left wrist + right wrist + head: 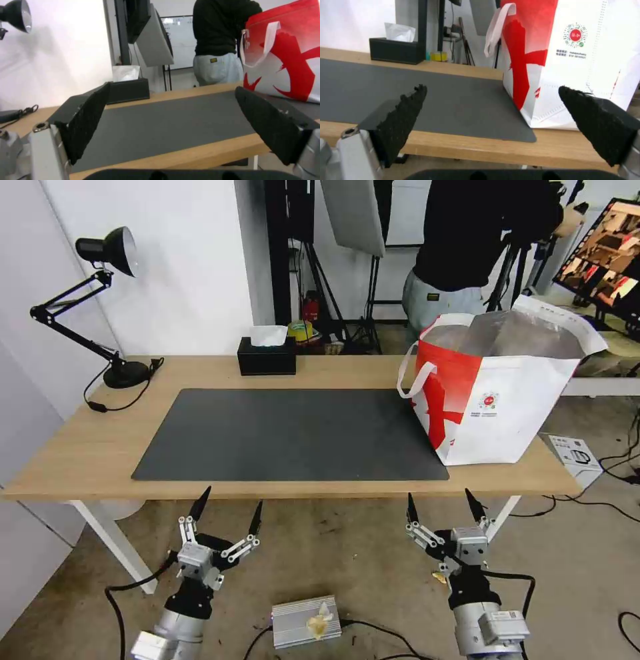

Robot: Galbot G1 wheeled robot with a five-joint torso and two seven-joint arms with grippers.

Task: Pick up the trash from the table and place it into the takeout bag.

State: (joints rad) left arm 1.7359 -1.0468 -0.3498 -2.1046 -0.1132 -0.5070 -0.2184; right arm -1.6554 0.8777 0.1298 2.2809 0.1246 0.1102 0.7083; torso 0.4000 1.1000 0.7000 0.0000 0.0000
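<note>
On table [80, 447], foil-lined takeout bag [497, 413]

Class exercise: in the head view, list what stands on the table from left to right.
Desk lamp → black tissue box → takeout bag, all on the table. The dark grey mat spans the middle, so it is left out.

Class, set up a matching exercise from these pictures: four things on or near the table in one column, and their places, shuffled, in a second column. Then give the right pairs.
Things
1. lamp
2. tissue box
3. takeout bag
4. left tool

Places
A. right end of the table, partly on the mat
B. below the table's front edge, open
C. far left corner of the table
D. far edge of the table, behind the mat

Pairs: 1-C, 2-D, 3-A, 4-B
</note>
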